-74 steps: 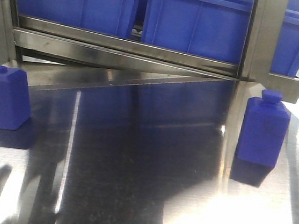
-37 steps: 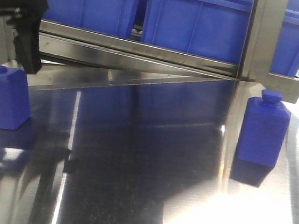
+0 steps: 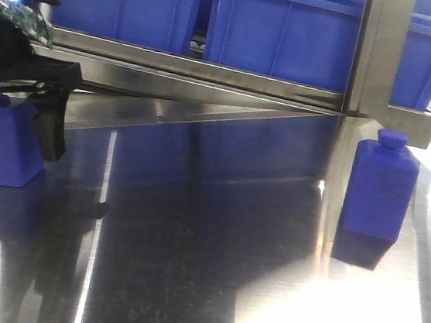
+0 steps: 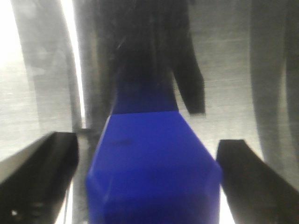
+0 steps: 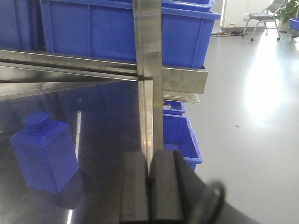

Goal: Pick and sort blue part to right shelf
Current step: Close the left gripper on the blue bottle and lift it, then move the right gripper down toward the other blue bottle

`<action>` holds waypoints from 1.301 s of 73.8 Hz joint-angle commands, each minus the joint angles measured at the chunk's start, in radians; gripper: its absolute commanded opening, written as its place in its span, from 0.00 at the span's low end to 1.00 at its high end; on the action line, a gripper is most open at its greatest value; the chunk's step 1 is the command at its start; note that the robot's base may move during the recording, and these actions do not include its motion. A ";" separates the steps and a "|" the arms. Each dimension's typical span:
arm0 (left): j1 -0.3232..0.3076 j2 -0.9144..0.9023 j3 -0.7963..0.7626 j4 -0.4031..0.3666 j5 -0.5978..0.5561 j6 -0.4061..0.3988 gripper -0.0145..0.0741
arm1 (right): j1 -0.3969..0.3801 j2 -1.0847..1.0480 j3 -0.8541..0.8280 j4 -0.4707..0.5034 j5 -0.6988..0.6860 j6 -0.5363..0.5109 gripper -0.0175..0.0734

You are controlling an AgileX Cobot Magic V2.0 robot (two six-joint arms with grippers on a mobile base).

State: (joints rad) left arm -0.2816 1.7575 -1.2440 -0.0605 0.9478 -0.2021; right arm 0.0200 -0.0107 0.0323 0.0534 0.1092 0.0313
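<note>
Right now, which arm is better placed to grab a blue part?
Left. The left gripper is open, with a finger on either side of the left blue part, apart from it. The right gripper is shut and off to one side of the other blue part.

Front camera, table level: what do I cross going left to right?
Left blue part → shiny stretch of steel tabletop → right blue part.

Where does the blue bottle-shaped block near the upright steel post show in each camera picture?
Front view: blue block, right side, under the steel post.
Left wrist view: not in it; that is the other block.
Right wrist view: the block, lower left.
Shared landmark: the steel post.
</note>
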 commanded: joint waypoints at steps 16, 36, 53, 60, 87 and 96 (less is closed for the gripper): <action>-0.005 -0.042 -0.031 -0.004 0.027 -0.014 0.52 | -0.002 -0.020 -0.024 0.001 -0.083 -0.009 0.25; -0.005 -0.045 -0.041 -0.004 0.095 -0.010 0.50 | -0.002 -0.020 -0.024 0.001 -0.090 -0.009 0.25; -0.013 -0.197 -0.042 -0.002 0.078 0.036 0.50 | -0.002 -0.020 -0.024 0.001 -0.118 -0.009 0.25; -0.014 -0.324 -0.001 0.022 0.030 0.041 0.50 | -0.002 -0.020 -0.024 0.001 -0.120 -0.009 0.25; -0.014 -0.945 0.318 0.076 -0.314 0.041 0.50 | -0.002 -0.020 -0.048 0.071 -0.144 -0.009 0.25; -0.014 -1.125 0.429 0.121 -0.397 0.041 0.50 | -0.002 -0.020 -0.103 0.072 -0.099 -0.009 0.25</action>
State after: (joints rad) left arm -0.2878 0.7320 -0.8503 0.0282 0.6854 -0.1613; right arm 0.0200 -0.0107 0.0022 0.1134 0.0778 0.0313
